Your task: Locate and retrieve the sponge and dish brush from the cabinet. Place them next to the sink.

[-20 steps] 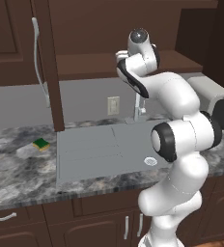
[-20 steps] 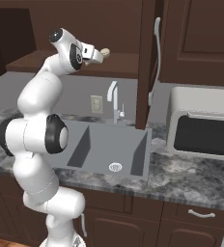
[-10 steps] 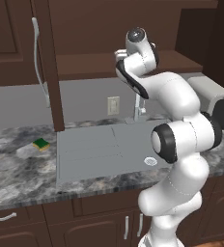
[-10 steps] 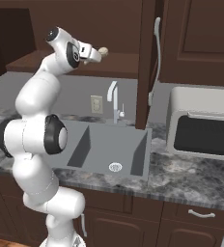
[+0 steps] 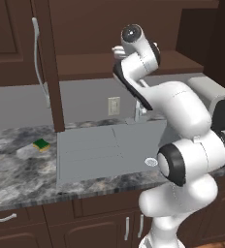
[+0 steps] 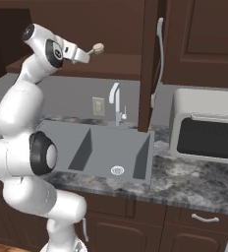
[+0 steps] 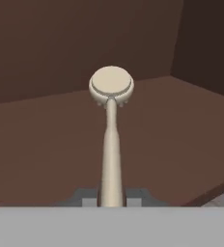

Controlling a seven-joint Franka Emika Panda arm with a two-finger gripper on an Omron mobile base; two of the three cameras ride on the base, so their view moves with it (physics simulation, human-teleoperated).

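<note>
My gripper (image 6: 88, 55) is shut on the handle of the cream-white dish brush (image 6: 98, 47), held up at the open cabinet (image 5: 85, 65) just above its shelf. In the hand view the dish brush (image 7: 111, 87) points away from my gripper (image 7: 112, 198), its round head over the brown shelf. The gripper (image 5: 118, 50) reaches into the cabinet opening in the left base view. The yellow and green sponge (image 5: 41, 144) lies flat on the marbled counter, just left of the grey sink (image 5: 104, 150).
The open cabinet door (image 5: 49, 63) with its pale curved handle (image 5: 37, 53) stands edge-on left of the arm. A chrome faucet (image 6: 116, 103) rises behind the sink (image 6: 111, 147). A white microwave (image 6: 207, 130) sits on the counter to the right.
The jaws have stayed closed on the brush handle. The hand with the brush has drawn back slightly from the cabinet; the sponge has not moved.
</note>
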